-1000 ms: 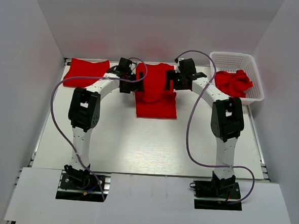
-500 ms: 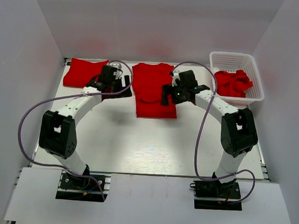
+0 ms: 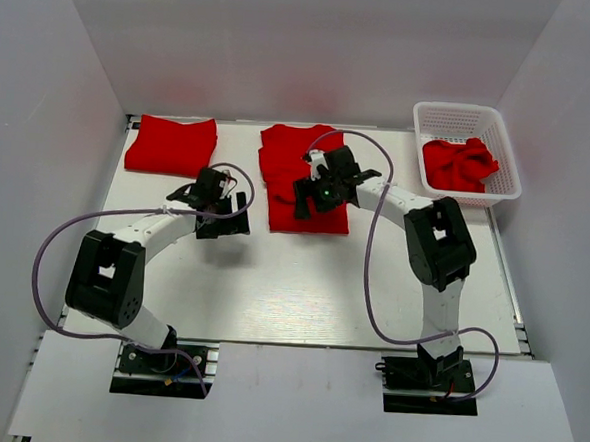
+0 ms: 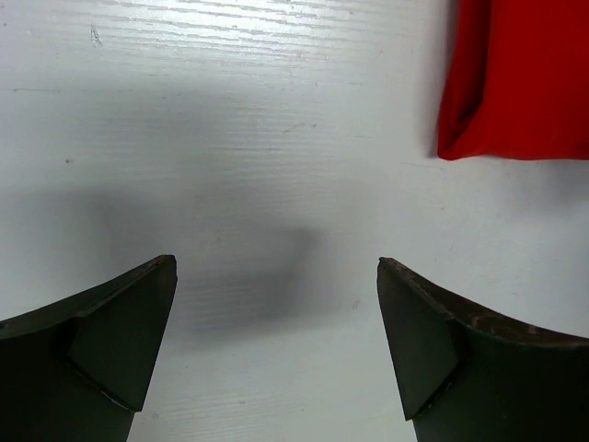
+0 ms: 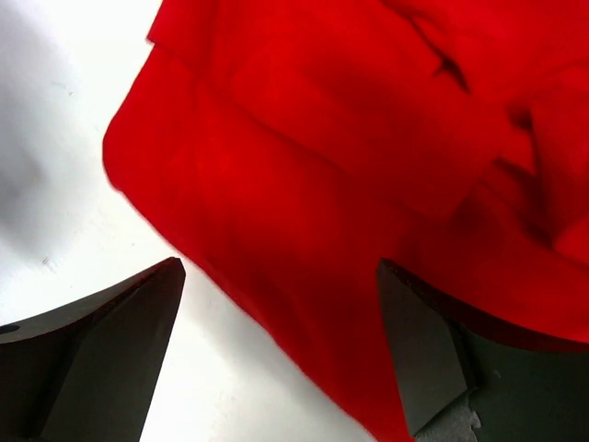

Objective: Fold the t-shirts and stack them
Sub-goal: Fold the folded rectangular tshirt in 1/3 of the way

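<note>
Three red t-shirts show in the top view. One t-shirt lies folded at the back left. A second t-shirt lies partly folded as a long strip at the back middle. A third t-shirt sits crumpled in the basket. My left gripper hangs open over bare table, just left of the strip's near corner. My right gripper is open above the middle t-shirt, over its edge, holding nothing.
A white mesh basket stands at the back right corner. White walls close in the table on the left, back and right. Purple cables loop from both arms over the table.
Both grippers have left the middle t-shirt's sides. The left one drew back toward me onto bare table; the right one swung left over the t-shirt. The t-shirt lies where it was.
</note>
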